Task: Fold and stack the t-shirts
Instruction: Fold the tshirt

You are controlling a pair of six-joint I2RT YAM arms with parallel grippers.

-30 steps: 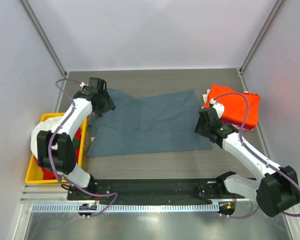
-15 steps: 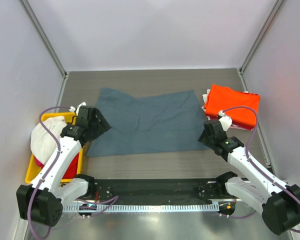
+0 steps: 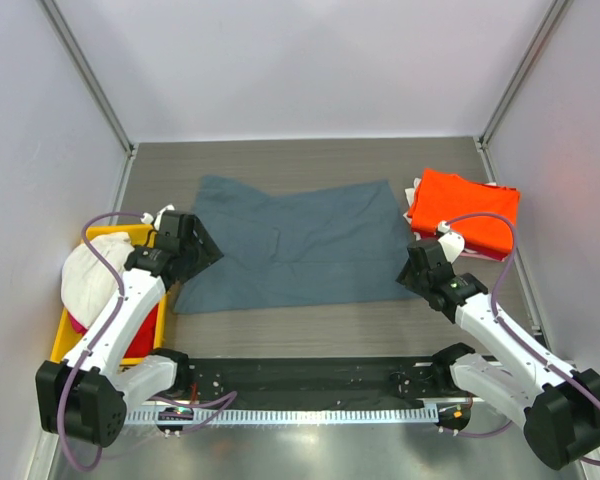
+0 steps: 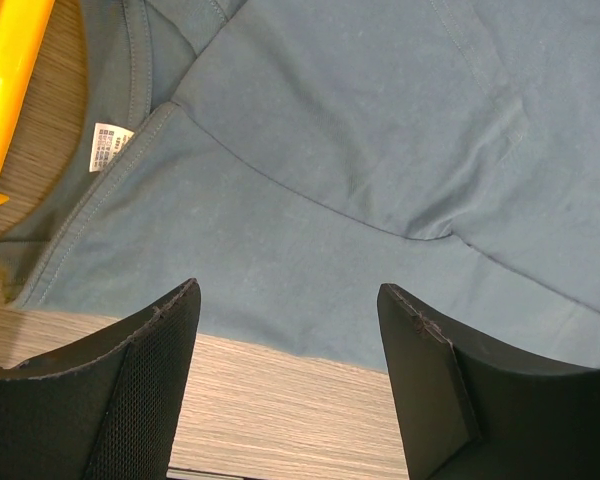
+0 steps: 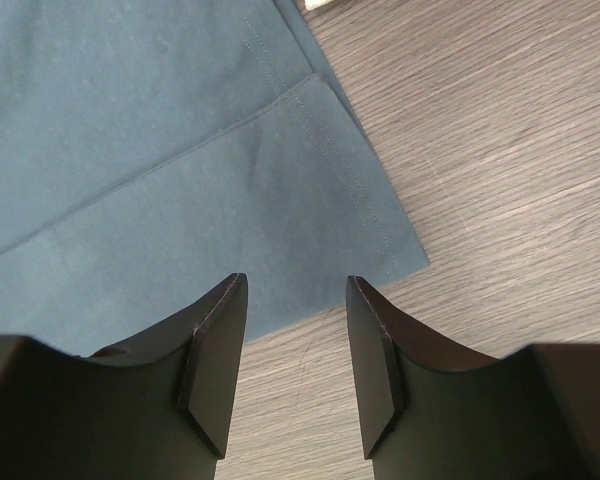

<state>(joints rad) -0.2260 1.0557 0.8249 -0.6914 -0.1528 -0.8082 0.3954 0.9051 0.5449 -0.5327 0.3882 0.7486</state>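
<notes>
A slate blue-grey t-shirt (image 3: 295,240) lies spread flat on the table, collar to the left; its near left part fills the left wrist view (image 4: 380,180) and its near right corner the right wrist view (image 5: 160,170). A folded orange t-shirt (image 3: 467,212) rests at the back right on a white one. My left gripper (image 3: 202,252) hovers open over the shirt's near left edge, nothing between its fingers (image 4: 165,380). My right gripper (image 3: 408,272) hangs open above the near right corner, also empty. White and red t-shirts (image 3: 88,272) sit heaped in the bin.
A yellow plastic bin (image 3: 64,350) stands at the left edge beside the left arm; its rim (image 4: 5,90) shows in the left wrist view. Grey walls close in the table on three sides. A black rail (image 3: 300,378) runs along the near edge.
The left arm pulled back from the shirt's far left corner to its near left edge, opening wider. The right arm drew back from beside the orange shirt to the near right corner.
</notes>
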